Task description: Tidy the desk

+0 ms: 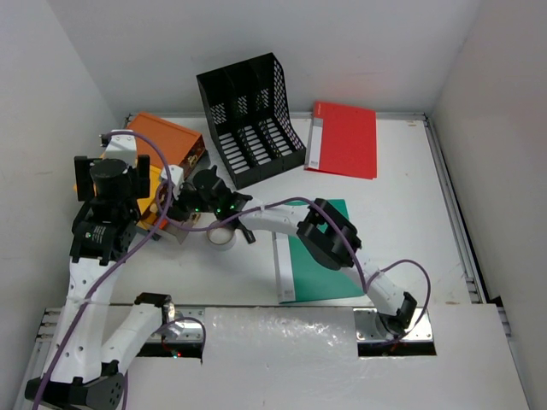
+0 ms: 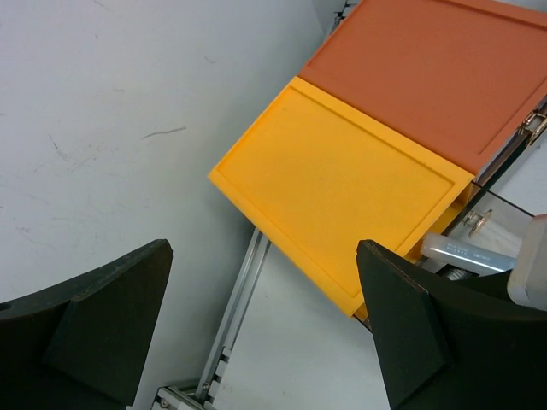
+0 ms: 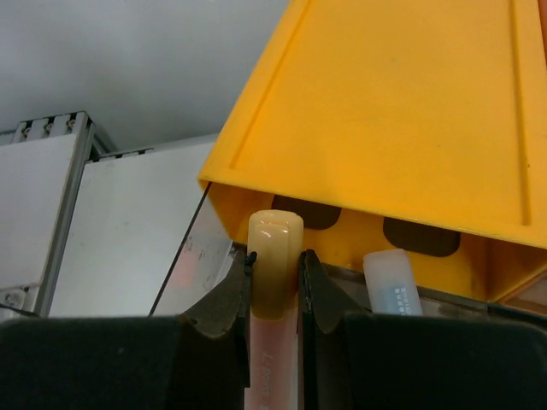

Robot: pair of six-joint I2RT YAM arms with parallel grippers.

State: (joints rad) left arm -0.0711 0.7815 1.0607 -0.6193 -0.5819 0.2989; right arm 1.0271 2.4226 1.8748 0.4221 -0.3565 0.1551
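The white desk (image 1: pixel 402 213) has an orange-yellow drawer box (image 1: pixel 162 141) at its left edge. My right gripper (image 3: pixel 273 282) is shut on a pink pen with a yellowish cap (image 3: pixel 275 248). It holds the pen's tip at the box's open lower drawer (image 3: pixel 342 231), where a white tube (image 3: pixel 393 282) lies. In the top view the right gripper (image 1: pixel 181 207) reaches left to the box front. My left gripper (image 2: pixel 261 342) is open and empty. It hovers above the box's yellow top (image 2: pixel 342 179) and the desk's left rail (image 2: pixel 235 316).
A black mesh file rack (image 1: pixel 252 120) stands at the back middle. A red folder (image 1: pixel 346 139) lies at the back right and a green folder (image 1: pixel 320 256) in front of the right arm. A white tape roll (image 1: pixel 222 236) lies near the right gripper.
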